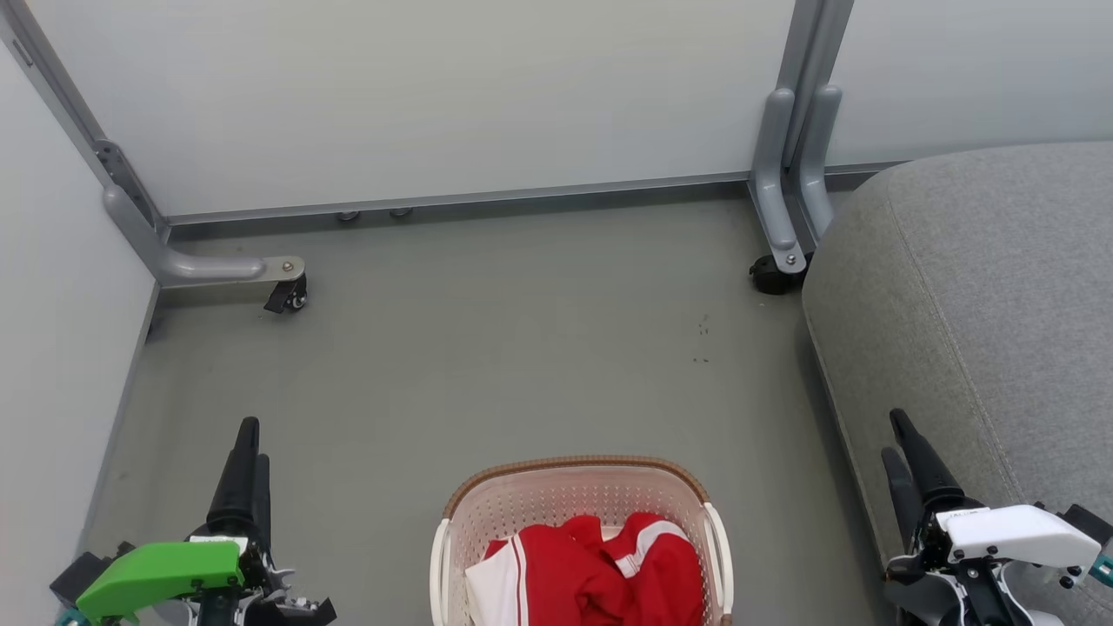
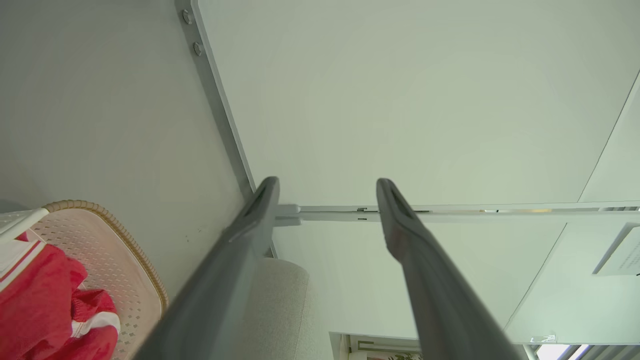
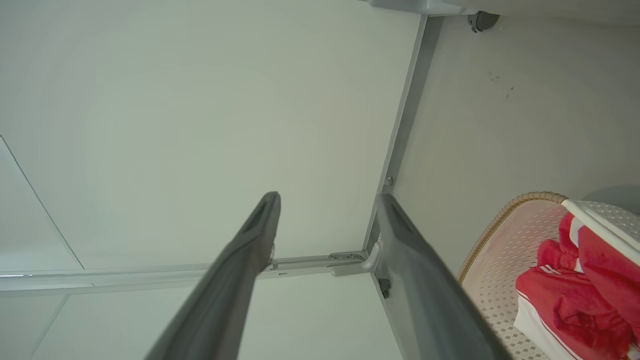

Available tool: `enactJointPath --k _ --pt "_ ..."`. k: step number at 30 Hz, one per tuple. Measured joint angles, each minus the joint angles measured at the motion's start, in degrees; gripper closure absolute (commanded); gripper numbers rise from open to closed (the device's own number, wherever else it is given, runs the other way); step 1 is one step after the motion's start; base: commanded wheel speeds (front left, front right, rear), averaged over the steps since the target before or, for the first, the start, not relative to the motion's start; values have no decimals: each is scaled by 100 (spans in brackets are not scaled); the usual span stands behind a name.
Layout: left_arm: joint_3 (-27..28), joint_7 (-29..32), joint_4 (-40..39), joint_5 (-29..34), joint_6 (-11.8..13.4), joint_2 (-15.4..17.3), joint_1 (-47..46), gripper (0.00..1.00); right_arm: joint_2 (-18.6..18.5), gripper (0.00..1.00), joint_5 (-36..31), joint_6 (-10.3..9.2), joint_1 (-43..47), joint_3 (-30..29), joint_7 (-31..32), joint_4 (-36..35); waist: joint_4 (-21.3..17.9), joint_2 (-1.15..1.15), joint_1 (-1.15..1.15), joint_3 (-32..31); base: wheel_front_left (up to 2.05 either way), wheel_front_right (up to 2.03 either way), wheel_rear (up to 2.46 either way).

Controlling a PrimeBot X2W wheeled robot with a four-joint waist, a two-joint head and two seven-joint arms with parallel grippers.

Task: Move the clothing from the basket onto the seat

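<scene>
So both pincers are spread wide with nothing in them; the wrist views show clear gaps between the fingers. The clothing (image 1: 591, 574) is all bunched up in the basket (image 1: 574, 465), none of it on the seat (image 1: 974, 287) yet.

The bit that matters: the basket sits between the two arms, inboard of each. From the left pincer (image 1: 252, 443) it's off to the right and back behind the fingertips, closer to the wrist. From the right pincer (image 1: 893, 435) it's the mirror of that, off to the left and back. Both look about equally far from the pile, honestly.

The tiebreaker is the seat, I think. It's right alongside the right pincer and well away from the left one, across the basket. The red heap looks wider than deep, but the frame edge cuts it off, so I can't be sure.
</scene>
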Motion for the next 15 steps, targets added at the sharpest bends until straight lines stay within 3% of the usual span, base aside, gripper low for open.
enactJointPath --k 15 --pt "-127 -368 -360 1841 0 2 209 0 -7 0 -1893 0 191 125 -377 -241 -12 0 0 -90 0 0 0"
